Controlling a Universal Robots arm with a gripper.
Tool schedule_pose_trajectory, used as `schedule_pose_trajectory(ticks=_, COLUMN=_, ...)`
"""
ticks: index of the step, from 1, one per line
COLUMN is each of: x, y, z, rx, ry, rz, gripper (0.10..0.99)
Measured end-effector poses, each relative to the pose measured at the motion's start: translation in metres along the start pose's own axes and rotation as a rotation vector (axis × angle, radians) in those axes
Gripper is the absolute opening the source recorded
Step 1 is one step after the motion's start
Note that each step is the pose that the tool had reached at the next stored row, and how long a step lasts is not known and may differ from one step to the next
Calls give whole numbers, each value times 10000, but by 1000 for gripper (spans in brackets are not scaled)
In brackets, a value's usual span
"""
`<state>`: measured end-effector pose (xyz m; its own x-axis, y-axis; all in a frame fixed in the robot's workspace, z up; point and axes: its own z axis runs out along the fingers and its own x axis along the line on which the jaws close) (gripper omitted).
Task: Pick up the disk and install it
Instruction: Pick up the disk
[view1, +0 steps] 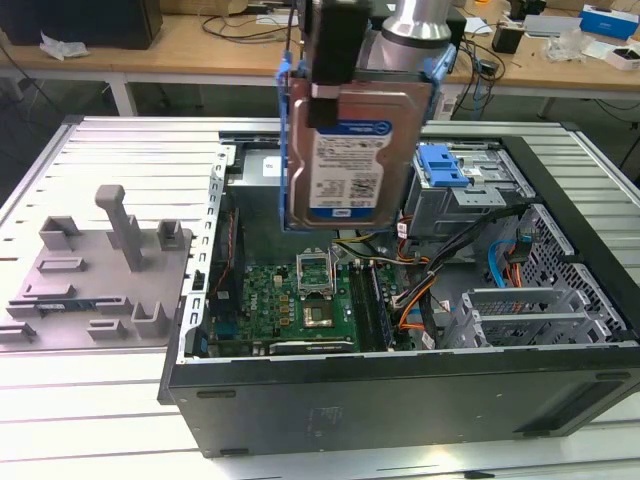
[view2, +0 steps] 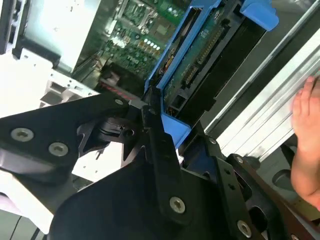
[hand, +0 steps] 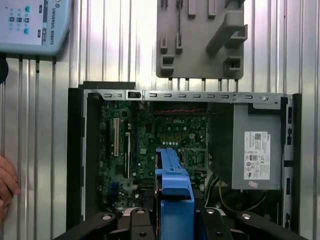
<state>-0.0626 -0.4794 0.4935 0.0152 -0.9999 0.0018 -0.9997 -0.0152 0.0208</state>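
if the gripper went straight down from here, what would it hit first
Most likely the green circuit board inside the open computer case: the disk, held upright in the gripper, hangs right over it. Depth is hard to judge.

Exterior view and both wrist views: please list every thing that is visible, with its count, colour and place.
disk: one, silver in a blue bracket, held upright above the open case
case: one, black, lying open on the table
board: one, green, on the case floor
latch: one, blue, on the drive cage at the exterior view's right of the disk
power supply: one, grey with a white label, inside the case
fixture: one, grey, on the table at the exterior view's left of the case
table: one, silver, ribbed, under everything
pendant: one, light grey, on the table
hand: one, a person's, by the table's edge
arm: one, silver, above the disk
gripper: one, black, shut on the disk
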Motion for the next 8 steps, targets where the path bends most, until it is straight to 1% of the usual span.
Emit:
schedule_pose_trajectory(ticks=7, x=138, y=-311, z=-6, rx=0, ry=-2, rz=0, gripper=369)
schedule_pose_trajectory(ticks=8, x=168, y=-376, z=-7, rx=-1, ry=-3, rz=0, gripper=369)
